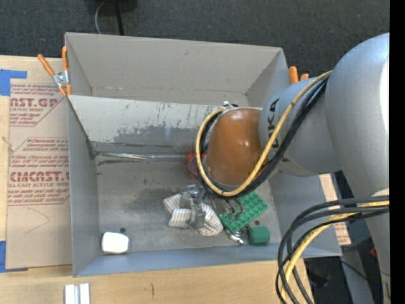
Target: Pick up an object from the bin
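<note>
Black matting behind, pale wood tabletop [190,284] in front, grey metal bin [82,189] between them. Landmark: crumpled checked cloth [180,218], grey and white, lying on the bin floor toward the near wall, right of centre.

Gripper [197,208] was down on the right half of that cloth, touching or nearly so; couldn't separate metal from fabric there. Clenched or released: cannot tell, since the tip was lost among the folds under the wrist's shadow.

Brown dome cover [231,145] on the wrist sat above and right of the cloth, with yellow and black cables [200,147] looped round it. Grey arm [354,119] ran off further right of the cloth.

Green studded plate [248,208] lay just right of the cloth, tilted, its left end close to the cloth's edge. Small green block [258,235] was right of the cloth and a bit nearer the front wall, just beside the plate.

White rounded block [115,242] lay well left of the cloth, in the near left corner, apart from everything else.

Small red-orange thing [190,163] showed beyond the cloth, toward the back slope, mostly hidden by the dome cover; kind unclear.
</note>
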{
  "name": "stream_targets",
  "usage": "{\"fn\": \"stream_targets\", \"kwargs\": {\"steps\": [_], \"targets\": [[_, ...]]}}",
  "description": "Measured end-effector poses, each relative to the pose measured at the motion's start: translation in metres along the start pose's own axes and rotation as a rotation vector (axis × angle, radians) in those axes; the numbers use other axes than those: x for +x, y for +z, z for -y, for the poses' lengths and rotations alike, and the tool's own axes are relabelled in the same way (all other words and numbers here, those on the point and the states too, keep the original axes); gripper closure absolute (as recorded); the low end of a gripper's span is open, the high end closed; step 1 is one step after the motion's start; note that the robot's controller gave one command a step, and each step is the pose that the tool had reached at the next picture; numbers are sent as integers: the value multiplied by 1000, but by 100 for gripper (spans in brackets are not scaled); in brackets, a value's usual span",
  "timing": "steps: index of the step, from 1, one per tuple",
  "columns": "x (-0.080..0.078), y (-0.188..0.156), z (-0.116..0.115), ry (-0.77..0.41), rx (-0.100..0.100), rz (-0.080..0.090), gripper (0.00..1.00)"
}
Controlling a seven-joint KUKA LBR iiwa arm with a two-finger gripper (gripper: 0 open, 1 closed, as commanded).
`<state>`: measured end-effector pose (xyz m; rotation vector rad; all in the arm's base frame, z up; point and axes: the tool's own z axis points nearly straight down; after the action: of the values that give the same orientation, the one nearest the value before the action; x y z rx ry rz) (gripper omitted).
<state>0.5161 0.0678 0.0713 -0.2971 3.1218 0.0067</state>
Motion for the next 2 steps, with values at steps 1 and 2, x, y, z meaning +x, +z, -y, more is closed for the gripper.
{"fn": "stream_targets", "kwargs": {"steps": [1, 2], "targets": [[2, -115, -5, -47, -1, 2, 100], [2, -115, -5, -47, -1, 2, 100]]}}
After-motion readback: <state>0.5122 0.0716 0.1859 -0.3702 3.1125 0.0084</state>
